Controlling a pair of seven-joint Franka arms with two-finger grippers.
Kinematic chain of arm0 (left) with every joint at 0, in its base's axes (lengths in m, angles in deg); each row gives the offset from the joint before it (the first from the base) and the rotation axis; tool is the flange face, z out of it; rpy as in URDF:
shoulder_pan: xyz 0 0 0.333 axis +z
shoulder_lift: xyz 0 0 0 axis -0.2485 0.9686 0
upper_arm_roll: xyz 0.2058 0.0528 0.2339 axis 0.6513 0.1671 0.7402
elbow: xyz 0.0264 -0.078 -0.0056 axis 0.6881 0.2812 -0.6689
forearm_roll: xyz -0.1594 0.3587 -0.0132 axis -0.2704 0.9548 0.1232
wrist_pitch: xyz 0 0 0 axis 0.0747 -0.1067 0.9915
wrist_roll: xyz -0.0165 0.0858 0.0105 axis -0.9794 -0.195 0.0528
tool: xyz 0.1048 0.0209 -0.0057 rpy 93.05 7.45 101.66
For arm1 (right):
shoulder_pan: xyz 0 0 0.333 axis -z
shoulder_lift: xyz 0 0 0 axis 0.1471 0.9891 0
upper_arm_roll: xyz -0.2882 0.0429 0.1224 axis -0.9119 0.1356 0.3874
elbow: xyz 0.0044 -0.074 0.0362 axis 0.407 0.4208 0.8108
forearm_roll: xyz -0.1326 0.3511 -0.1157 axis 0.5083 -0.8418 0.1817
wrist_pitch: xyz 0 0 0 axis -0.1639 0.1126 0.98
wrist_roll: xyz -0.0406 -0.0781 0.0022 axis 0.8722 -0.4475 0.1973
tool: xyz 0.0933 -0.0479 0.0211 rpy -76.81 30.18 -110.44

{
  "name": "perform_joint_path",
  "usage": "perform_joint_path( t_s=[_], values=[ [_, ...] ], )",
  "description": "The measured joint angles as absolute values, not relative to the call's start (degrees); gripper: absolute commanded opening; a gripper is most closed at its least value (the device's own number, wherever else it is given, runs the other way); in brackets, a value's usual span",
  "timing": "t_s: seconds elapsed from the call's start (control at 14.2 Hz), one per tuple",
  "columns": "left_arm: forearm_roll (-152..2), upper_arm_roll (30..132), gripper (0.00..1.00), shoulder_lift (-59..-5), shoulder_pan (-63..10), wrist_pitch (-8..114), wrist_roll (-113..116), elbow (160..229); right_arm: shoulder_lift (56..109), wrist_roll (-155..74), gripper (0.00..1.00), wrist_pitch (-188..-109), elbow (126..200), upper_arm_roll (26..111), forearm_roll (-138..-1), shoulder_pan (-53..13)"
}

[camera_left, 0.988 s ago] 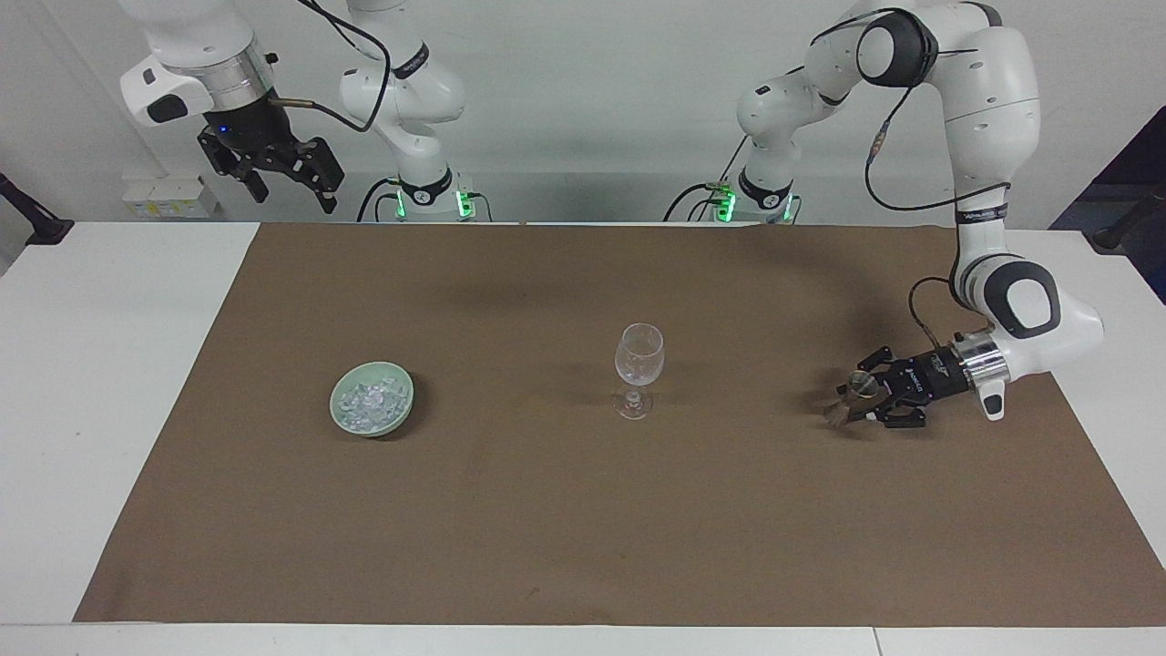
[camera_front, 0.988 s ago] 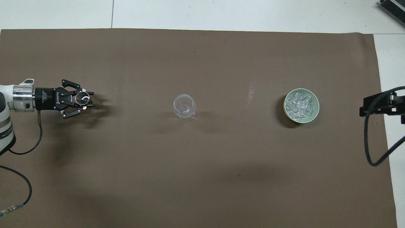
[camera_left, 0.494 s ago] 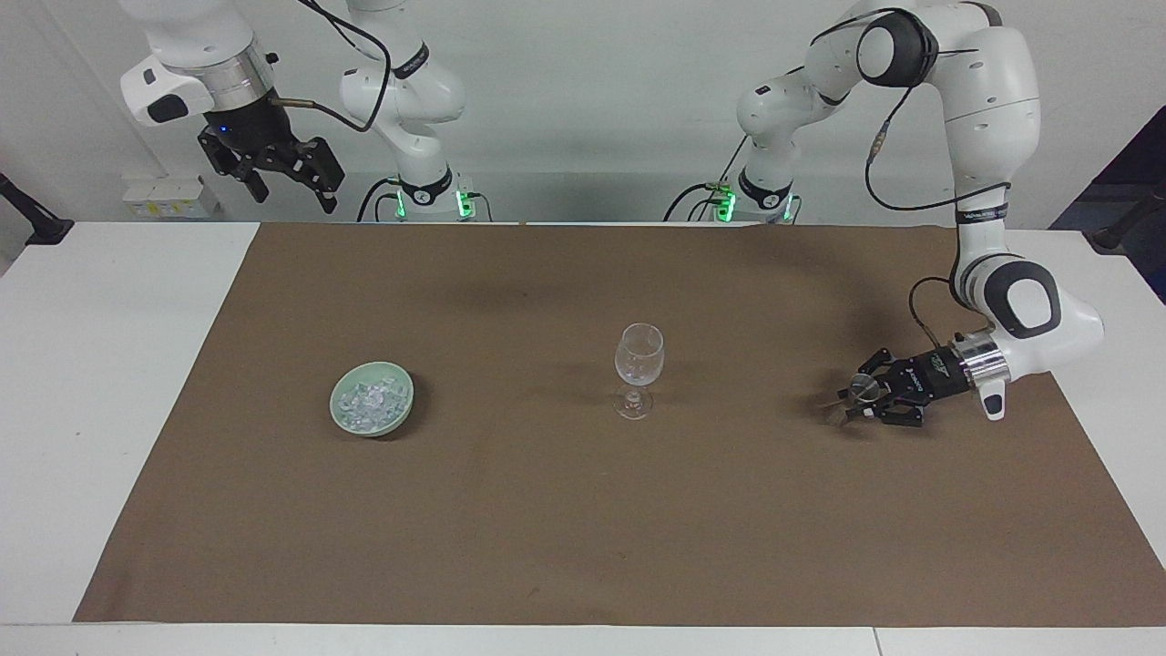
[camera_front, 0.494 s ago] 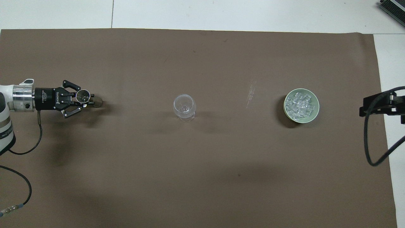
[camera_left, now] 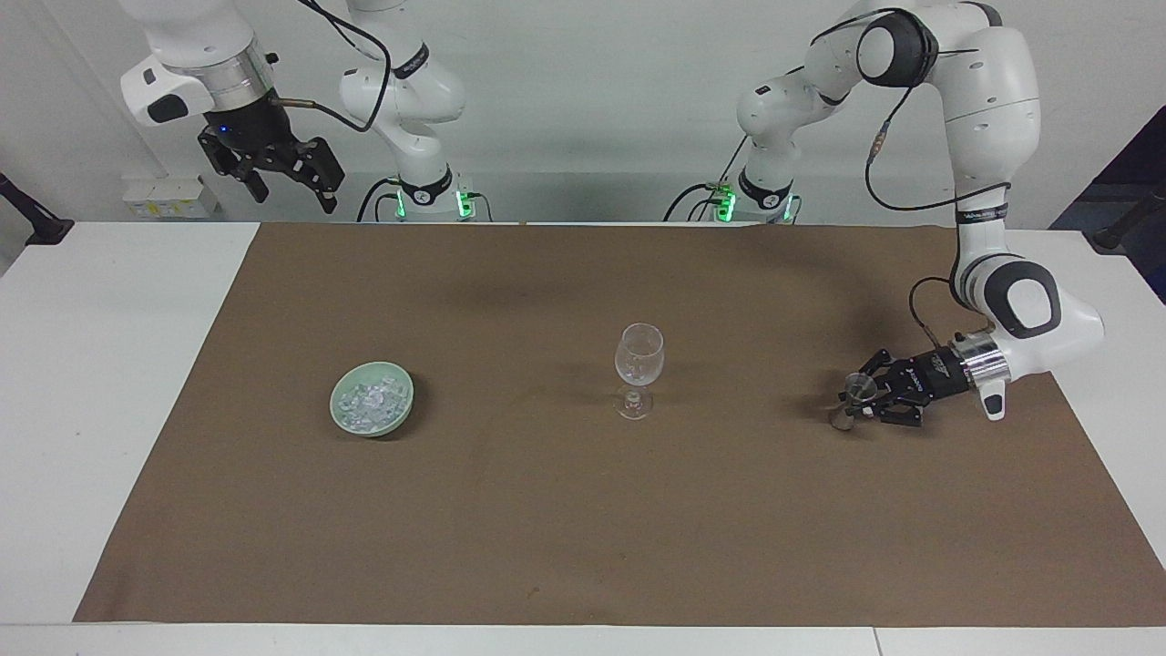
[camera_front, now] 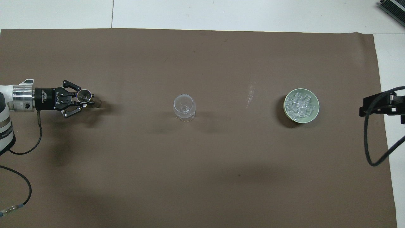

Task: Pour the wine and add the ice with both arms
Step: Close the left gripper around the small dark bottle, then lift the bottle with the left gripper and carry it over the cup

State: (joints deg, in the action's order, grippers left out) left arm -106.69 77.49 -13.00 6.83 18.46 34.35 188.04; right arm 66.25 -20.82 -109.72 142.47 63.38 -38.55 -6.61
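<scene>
You'll see the left gripper (camera_left: pixel 861 398), low over the brown mat (camera_left: pixel 583 510) at the left arm's end of the surface, has drawn its jaws in since a second ago; they now pinch what looks like a small measuring cup (camera_front: pixel 84 96). The right gripper (camera_left: pixel 290 182) waits raised, jaws spread, unchanged. The ice (camera_front: pixel 301 104) sits heaped in the green bowl (camera_left: pixel 342 415) toward the right arm's end, with the wine glass (camera_left: pixel 639 369) between.
</scene>
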Motion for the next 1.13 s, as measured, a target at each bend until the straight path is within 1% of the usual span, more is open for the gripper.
perform_joint_path(
  t_s=[0.56,1.13],
  values=[
    [-108.15,76.52,0.0,-13.44,6.71,17.52,34.73,187.52,66.25,-20.82,1.0,-109.72,142.47,63.38,-38.55,-6.61],
    [-108.37,76.26,0.0,-21.13,-0.39,18.09,43.34,186.54,66.25,-20.82,1.0,-109.72,142.46,63.38,-38.55,-6.61]
  ],
)
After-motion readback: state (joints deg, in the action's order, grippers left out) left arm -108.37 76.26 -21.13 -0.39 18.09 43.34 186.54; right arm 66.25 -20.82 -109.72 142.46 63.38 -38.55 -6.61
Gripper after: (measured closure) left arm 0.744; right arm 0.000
